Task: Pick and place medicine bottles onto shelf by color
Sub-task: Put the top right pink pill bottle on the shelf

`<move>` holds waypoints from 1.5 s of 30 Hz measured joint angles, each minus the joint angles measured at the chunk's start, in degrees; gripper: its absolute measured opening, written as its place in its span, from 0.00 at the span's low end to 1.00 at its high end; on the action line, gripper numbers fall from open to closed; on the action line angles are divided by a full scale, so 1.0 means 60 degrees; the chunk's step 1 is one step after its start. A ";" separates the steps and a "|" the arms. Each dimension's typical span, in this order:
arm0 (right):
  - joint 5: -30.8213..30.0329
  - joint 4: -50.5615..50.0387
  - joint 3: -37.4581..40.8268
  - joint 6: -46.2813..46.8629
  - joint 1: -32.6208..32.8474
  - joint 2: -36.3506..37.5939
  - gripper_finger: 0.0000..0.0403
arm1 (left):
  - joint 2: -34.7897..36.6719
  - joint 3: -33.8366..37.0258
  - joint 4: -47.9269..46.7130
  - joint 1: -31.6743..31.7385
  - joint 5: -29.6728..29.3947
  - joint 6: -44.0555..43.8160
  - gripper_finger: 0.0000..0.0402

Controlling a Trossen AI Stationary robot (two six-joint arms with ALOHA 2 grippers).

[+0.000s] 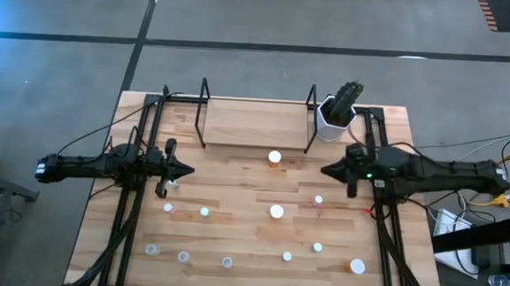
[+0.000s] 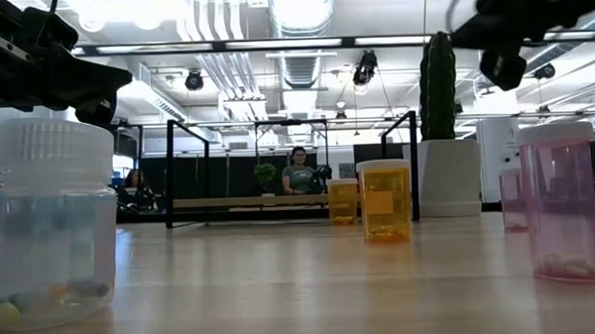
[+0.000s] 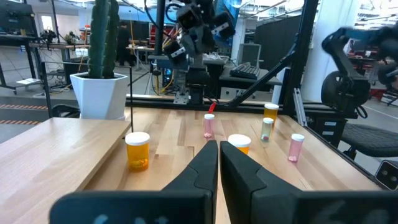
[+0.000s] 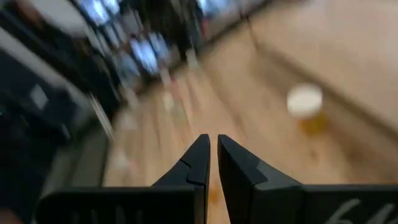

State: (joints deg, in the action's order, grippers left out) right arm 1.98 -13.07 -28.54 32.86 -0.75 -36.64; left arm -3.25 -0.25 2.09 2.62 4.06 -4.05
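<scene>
Twelve or so medicine bottles stand scattered over my table, none yet on the shelf [image 1: 256, 125], which sits at twelve o'clock on the tabletop with its black wire uprights at either end. One orange bottle [image 1: 274, 157] stands just beside the shelf's near edge; a second orange bottle [image 1: 276, 212] waits at the centre of the table, and a third [image 1: 356, 267] sits toward five o'clock. Small clear and pinkish bottles dot the arc from seven to four o'clock.

My left gripper [image 1: 185, 168] hovers at nine o'clock, fingers pressed together on nothing; a small bottle [image 1: 172, 186] stands just below it. My right gripper [image 1: 326, 170] hangs at three o'clock, fingers likewise clenched and empty, pointing toward the orange bottle by the shelf. The white cactus pot [image 1: 334, 121] stands beyond it, at about one o'clock.

I judge these bottles light, stiff plastic, smooth-walled and easily toppled, since they are narrow and taller than wide. The ribbed white caps look grippier than the bodies, but I would take each one around the body just under the cap, fingers level, so it cannot tip or squirt out. I must spread my fingers first. The orange ones are wider, so they call for a broader opening than the small clear ones.
</scene>
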 joint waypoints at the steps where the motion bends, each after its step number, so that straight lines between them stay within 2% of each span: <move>1: 0.0218 -0.0525 -0.0410 -0.0172 0.0000 -0.0501 0.06 | 0.0000 0.0001 0.0000 -0.0002 0.0003 -0.0002 0.00; 7: 0.0799 -0.4930 -0.2845 -0.1465 0.0000 -0.3205 0.08 | 0.0000 0.0000 0.0000 -0.0002 0.0003 -0.0002 0.00; 12: 0.1359 -0.7094 -0.4369 -0.2733 0.0004 -0.4802 0.19 | 0.0000 0.0000 -0.0006 0.0000 0.0003 -0.0002 0.00; 17: 0.1423 -0.7719 -0.5221 -0.3904 0.0050 -0.5703 0.35 | 0.0000 0.0000 -0.0002 0.0001 -0.0001 0.0002 0.00; 23: 0.1421 -0.7772 -0.5014 -0.4724 0.0434 -0.6345 0.48 | 0.0000 0.0000 -0.0004 -0.0002 0.0001 0.0001 0.00; 28: 0.0665 -0.7736 -0.4703 -0.4838 0.0683 -0.6618 0.50 | 0.0000 0.0000 0.0003 0.0001 -0.0001 -0.0002 0.00; 37: 0.0678 -0.6679 -0.4437 -0.4995 0.0876 -0.6698 0.50 | 0.0000 0.0002 0.0000 -0.0002 0.0003 -0.0002 0.00; 45: 0.0661 -0.6403 -0.4110 -0.5000 0.0984 -0.6754 0.50 | 0.0000 0.0003 -0.0003 -0.0002 0.0001 -0.0002 0.00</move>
State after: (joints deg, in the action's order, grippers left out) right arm 5.94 -51.49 -53.20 2.86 5.15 -77.17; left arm -3.25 -0.23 2.07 2.61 4.06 -4.05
